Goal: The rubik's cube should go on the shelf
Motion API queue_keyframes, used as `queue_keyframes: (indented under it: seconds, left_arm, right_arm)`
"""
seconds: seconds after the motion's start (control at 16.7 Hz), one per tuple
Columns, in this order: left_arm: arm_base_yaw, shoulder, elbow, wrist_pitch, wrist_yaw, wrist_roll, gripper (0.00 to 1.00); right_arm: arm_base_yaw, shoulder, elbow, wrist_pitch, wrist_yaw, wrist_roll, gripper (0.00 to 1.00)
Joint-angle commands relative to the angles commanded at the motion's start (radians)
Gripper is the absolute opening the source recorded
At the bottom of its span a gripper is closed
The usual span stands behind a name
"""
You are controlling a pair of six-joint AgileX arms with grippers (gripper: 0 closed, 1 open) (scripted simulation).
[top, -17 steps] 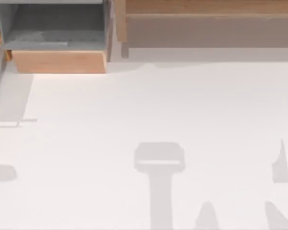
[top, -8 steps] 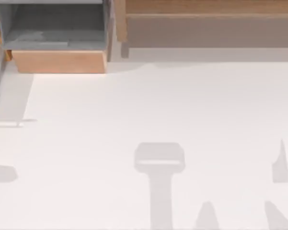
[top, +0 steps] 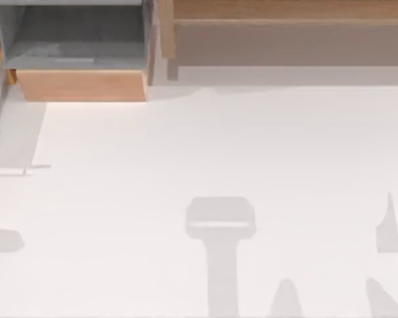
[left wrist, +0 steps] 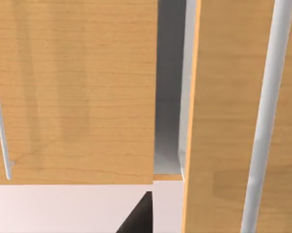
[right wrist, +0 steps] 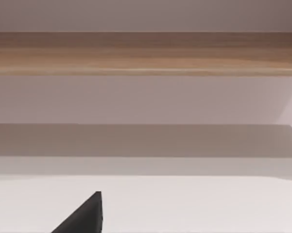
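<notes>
The rubik's cube is out of view. The shelf [top: 291, 9] runs along the back right of the table in the top view, a light-brown wooden ledge above a duller brownish-grey front face. The right wrist view looks at the shelf [right wrist: 146, 53] from across bare white table, with a dark tip of my right gripper [right wrist: 85, 216] at the picture's lower edge. A dark tip of my left gripper [left wrist: 138, 219] shows in the left wrist view, close in front of wooden cabinet doors.
A grey-lined box compartment with a wood front [top: 83, 85] stands at the back left. Wooden doors [left wrist: 73, 87] with pale bar handles and a narrow grey gap between them face the left wrist. Arm shadows lie on the white table [top: 218, 146].
The shadow at the table's left edge has changed shape slightly. Nothing else has visibly moved.
</notes>
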Motion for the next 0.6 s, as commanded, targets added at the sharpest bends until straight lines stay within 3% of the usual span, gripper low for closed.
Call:
queue_keyframes:
  seconds: [0.6]
  left_arm:
    - [0.001, -0.001, -0.001, 0.002, 0.002, 0.0, 1.0]
  right_arm:
    - [0.0, 0.0, 0.0, 0.0, 0.0, 0.0, 1.0]
